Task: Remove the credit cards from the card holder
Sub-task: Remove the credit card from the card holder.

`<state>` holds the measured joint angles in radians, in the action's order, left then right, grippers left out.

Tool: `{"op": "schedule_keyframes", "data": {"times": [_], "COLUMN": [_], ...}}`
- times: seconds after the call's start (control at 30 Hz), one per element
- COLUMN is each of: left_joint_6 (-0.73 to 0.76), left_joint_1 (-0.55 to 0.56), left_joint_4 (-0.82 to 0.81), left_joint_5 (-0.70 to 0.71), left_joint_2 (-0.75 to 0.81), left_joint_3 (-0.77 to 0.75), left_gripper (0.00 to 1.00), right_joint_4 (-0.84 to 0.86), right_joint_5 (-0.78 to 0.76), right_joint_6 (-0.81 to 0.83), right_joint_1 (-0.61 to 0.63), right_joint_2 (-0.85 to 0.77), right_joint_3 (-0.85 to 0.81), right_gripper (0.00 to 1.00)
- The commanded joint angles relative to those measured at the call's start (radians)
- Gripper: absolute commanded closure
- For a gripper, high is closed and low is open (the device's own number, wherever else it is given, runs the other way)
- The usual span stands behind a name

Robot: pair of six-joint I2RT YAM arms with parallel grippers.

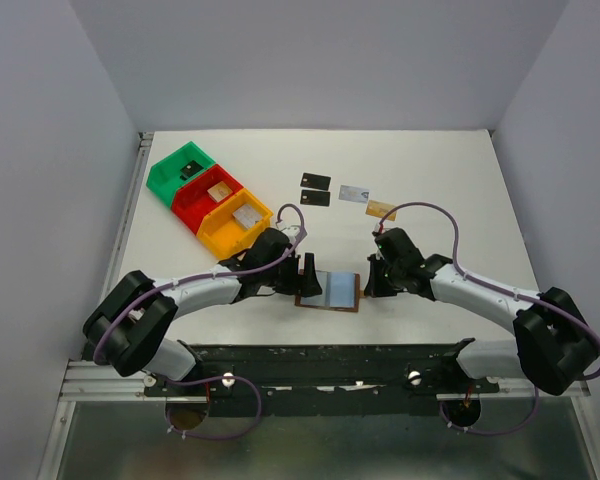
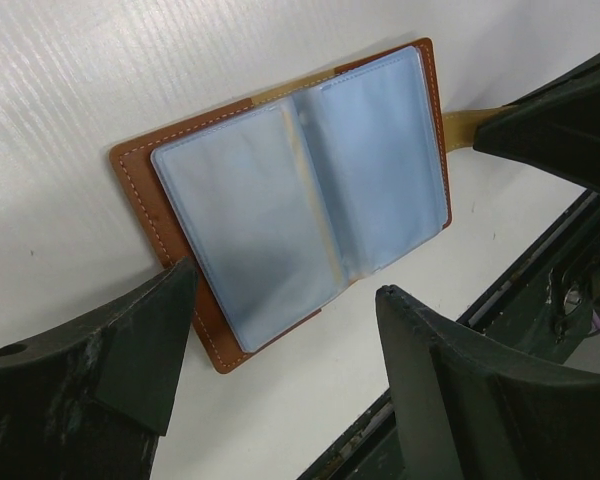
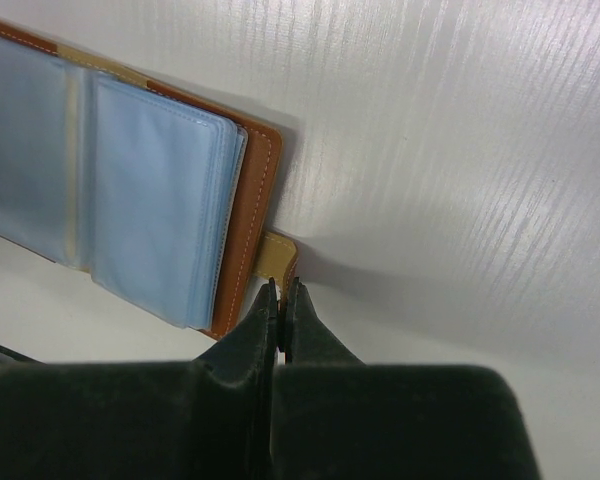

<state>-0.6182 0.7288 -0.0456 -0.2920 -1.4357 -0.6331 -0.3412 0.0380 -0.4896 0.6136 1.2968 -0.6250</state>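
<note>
- Four credit cards lie out on the surface [image 1: 450, 170], above the card holder [image 1: 329, 290] in the top view: a black card [image 1: 315, 181], a second black card [image 1: 315, 198] just below it, a silver-blue card [image 1: 353, 193] to their right, and a tan-gold card [image 1: 381, 210] further right.
- Card holder position: open and flat at lower centre of the top view, between the two hands, grey-blue pockets facing up.
- Progress, as a judgement: most of the removal appears done. What remains depends on whether any pocket holds another card.
- Left hand [image 2: 285, 285]: released, fingers spread wide over the left end of the holder, grasping nothing.
- Right hand [image 3: 280, 295]: clenched, tips meeting at the closing tab [image 3: 272, 255] that projects from the holder's right edge. It appears to pinch the tab; the tips cover the contact itself.
- Hidden: the pocket leaves are stacked and frosted. The two on top show no card, but the leaves beneath cannot be checked.
- Cut off: a left finger covers part of the holder's left edge in the left wrist view.
- Hard to make out: the green bin [image 1: 156, 178], red bin [image 1: 185, 206] and yellow bin [image 1: 212, 236] at upper left hold small pieces, too small to identify.
</note>
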Motion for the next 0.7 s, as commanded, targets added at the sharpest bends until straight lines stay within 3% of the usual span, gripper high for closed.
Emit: {"op": "schedule_keyframes", "data": {"times": [0.0, 0.67], "left_joint_6": [-0.005, 0.04], "left_joint_1": [0.009, 0.038], "left_joint_4": [0.019, -0.097], "left_joint_5": [0.027, -0.09], "left_joint_2": [-0.017, -0.048], "left_joint_3": [-0.023, -0.03], "left_gripper": [0.16, 0.17], "right_joint_4": [0.013, 0.015], "right_joint_5": [0.016, 0.03], "right_joint_6": [0.003, 0.003], "right_joint_1": [0.003, 0.003], "right_joint_2": [0.01, 0.024], "right_joint_3": [0.013, 0.01], "right_gripper": [1.0, 1.0]}}
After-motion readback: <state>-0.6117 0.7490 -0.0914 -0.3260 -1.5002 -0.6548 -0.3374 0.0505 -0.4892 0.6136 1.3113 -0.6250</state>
